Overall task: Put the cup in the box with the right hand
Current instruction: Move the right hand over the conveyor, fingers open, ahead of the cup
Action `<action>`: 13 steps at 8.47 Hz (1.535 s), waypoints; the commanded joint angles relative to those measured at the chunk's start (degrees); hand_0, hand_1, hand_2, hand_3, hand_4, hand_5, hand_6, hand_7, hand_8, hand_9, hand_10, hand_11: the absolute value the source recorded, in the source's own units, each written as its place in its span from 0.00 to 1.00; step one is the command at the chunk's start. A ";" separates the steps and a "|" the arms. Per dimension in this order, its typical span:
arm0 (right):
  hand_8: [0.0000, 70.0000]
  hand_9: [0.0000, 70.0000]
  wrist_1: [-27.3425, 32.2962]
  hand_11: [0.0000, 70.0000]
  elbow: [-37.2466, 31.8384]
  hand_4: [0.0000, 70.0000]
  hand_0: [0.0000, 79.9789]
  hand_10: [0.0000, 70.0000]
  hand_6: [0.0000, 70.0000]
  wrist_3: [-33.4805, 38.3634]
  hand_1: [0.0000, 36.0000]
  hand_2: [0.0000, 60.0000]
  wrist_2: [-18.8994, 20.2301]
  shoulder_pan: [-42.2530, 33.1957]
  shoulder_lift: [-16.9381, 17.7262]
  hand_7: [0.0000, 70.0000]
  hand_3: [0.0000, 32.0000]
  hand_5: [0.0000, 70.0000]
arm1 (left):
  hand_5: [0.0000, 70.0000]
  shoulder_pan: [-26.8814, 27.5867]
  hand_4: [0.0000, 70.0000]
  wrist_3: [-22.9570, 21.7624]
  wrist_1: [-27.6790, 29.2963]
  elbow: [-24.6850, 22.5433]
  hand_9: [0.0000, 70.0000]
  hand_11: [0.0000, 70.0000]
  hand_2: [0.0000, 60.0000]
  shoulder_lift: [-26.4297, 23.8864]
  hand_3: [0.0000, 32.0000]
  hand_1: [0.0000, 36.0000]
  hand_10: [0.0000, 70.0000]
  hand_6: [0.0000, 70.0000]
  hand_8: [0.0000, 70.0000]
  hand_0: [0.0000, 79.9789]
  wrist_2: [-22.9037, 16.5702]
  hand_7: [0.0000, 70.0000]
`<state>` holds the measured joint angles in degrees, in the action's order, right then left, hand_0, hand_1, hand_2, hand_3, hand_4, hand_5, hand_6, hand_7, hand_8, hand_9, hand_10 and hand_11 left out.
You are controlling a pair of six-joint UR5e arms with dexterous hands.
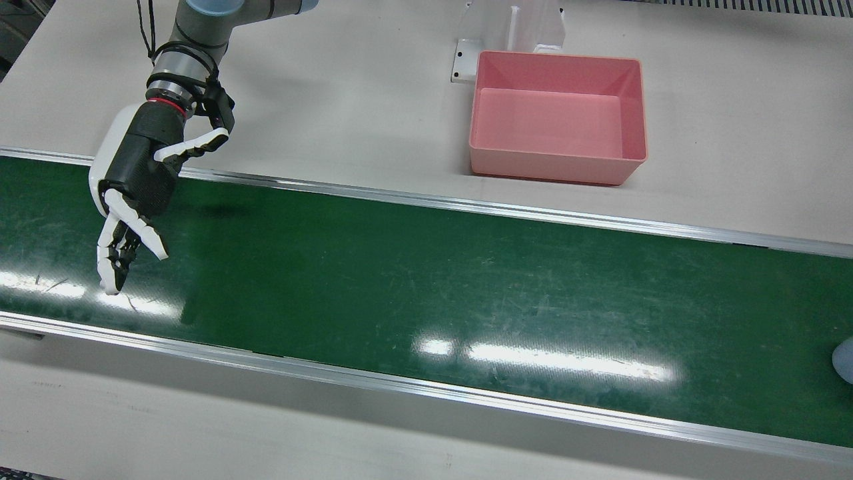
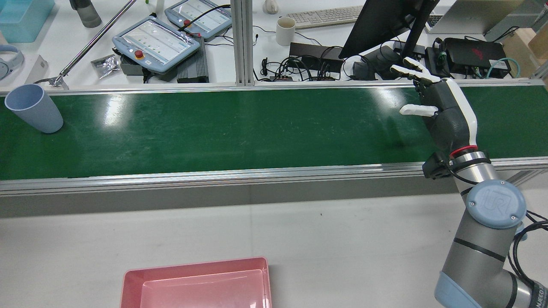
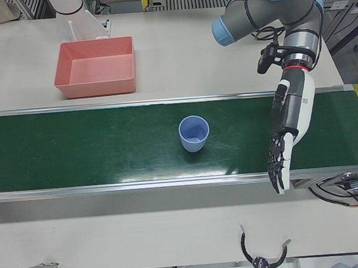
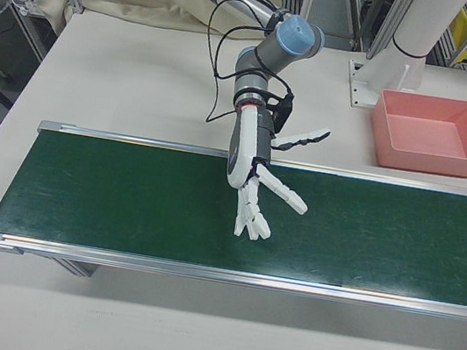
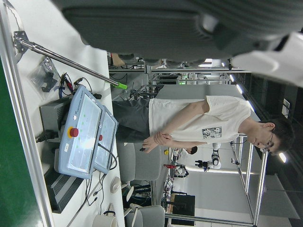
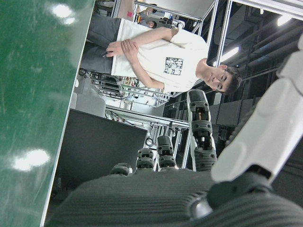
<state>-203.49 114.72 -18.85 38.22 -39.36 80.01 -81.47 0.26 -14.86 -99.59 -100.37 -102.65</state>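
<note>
A pale blue cup (image 2: 34, 108) stands upright on the green belt (image 2: 239, 128), at its far left in the rear view. The same cup (image 3: 194, 134) shows mid-belt in the left-front view, and only a sliver of the cup (image 1: 845, 360) shows at the front view's right edge. The empty pink box (image 1: 553, 170) sits on the white table beside the belt. My right hand (image 1: 136, 180) hangs open above the belt's other end, fingers spread, far from the cup. My left hand (image 3: 287, 131) points nearly level, open and empty, over the belt to the cup's right.
A white post and bracket (image 1: 533, 30) stand right behind the box. Beyond the belt's far rail in the rear view are teach pendants (image 2: 156, 40), a mug (image 2: 285, 31), a monitor (image 2: 385, 23) and cables. A person (image 6: 161, 56) stands past the station.
</note>
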 commanded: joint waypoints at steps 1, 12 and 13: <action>0.06 0.12 -0.15 0.00 -6.57 0.53 0.58 0.00 0.06 -0.31 0.00 0.00 -1.75 -0.89 -4.75 0.33 0.00 0.02 | 0.00 0.00 0.00 0.00 0.01 0.01 0.00 0.00 0.00 0.00 0.00 0.00 0.00 0.00 0.00 0.00 0.00 0.00; 0.02 0.10 -1.89 0.02 -14.70 0.92 0.58 0.02 0.07 -1.10 0.00 0.00 -0.87 -3.09 -15.49 0.42 0.00 0.00 | 0.00 0.00 0.00 0.00 0.01 0.01 0.00 0.00 0.00 0.00 0.00 0.00 0.00 0.00 0.00 0.00 0.00 0.00; 0.02 0.09 -5.30 0.01 -13.04 0.97 0.58 0.01 0.07 -1.01 0.00 0.00 -0.87 -3.09 -15.15 0.42 0.00 0.00 | 0.00 0.00 0.00 0.00 0.01 0.09 0.00 0.00 0.00 0.00 0.00 0.00 0.00 0.00 0.00 0.00 0.00 0.00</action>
<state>-204.30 99.76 -19.89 37.13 -42.33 65.16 -81.47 0.27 -14.86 -99.55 -100.37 -102.66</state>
